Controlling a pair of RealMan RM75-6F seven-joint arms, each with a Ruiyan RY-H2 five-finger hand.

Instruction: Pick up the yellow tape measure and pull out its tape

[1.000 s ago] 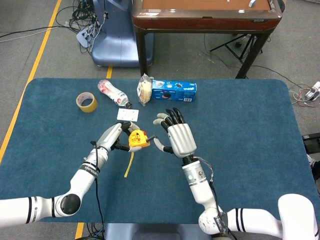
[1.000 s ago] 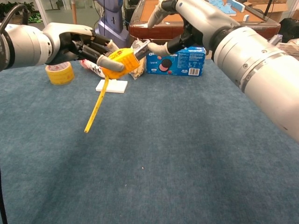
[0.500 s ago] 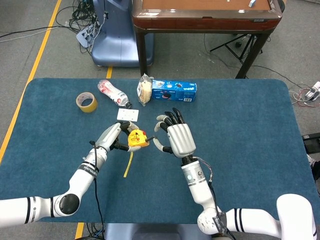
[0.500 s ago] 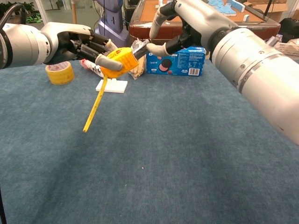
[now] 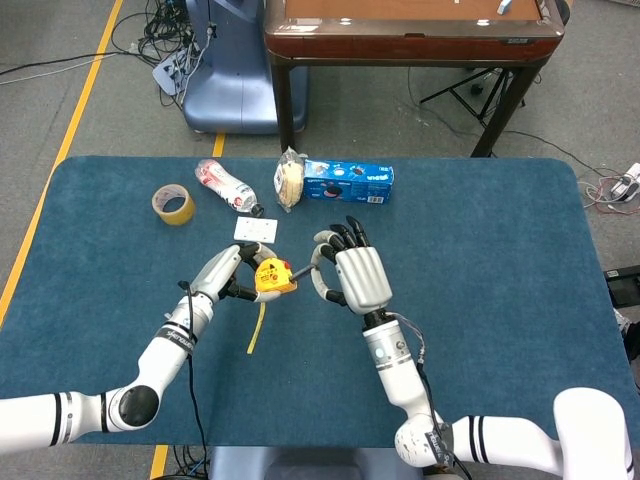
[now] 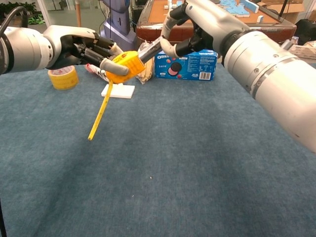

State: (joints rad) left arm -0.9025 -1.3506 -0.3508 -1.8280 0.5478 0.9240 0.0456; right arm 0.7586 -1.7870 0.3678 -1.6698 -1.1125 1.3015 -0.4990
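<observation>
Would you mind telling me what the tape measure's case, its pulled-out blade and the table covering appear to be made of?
Tape measure: yellow case, probably smooth moulded plastic, with a slight sheen. Blade: thin yellow strip that stays straight unsupported, likely coated spring steel. Table covering: blue, matte and fuzzy-textured, seemingly felt or short carpet.

The yellow tape measure [image 5: 273,277] is a small blocky case with a dark patch on its upper face, held up off the blue bench [image 5: 480,270], left of the bench's middle and closer to the far edge than the near one. The left hand [image 5: 228,272] grips it from its left side, fingers [image 6: 109,64] wrapped around the case. From its underside a yellow tape [image 6: 100,114] hangs out, a narrow straight strip slanting down toward the near edge, its free end in the air, clear of the bench surface.
</observation>
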